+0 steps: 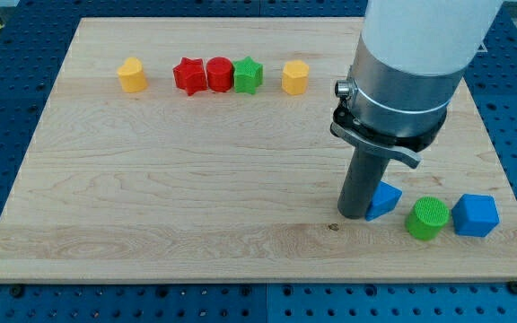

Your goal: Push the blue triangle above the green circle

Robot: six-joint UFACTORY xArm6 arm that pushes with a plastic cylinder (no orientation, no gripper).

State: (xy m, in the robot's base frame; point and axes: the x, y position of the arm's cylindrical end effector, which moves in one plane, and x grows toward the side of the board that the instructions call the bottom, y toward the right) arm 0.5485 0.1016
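Red star [188,75], yellow blocks [133,75], blue cube [476,215]

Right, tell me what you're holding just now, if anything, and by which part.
Nothing is held: I have no jaws, only a rod. My tip rests against the left side of the blue triangle, which lies left of the green circle.

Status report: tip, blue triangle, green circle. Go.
My tip down, touching blue triangle on its left side. Green circle just right of triangle, slightly lower. Blue cube beyond the circle; nothing above the circle.
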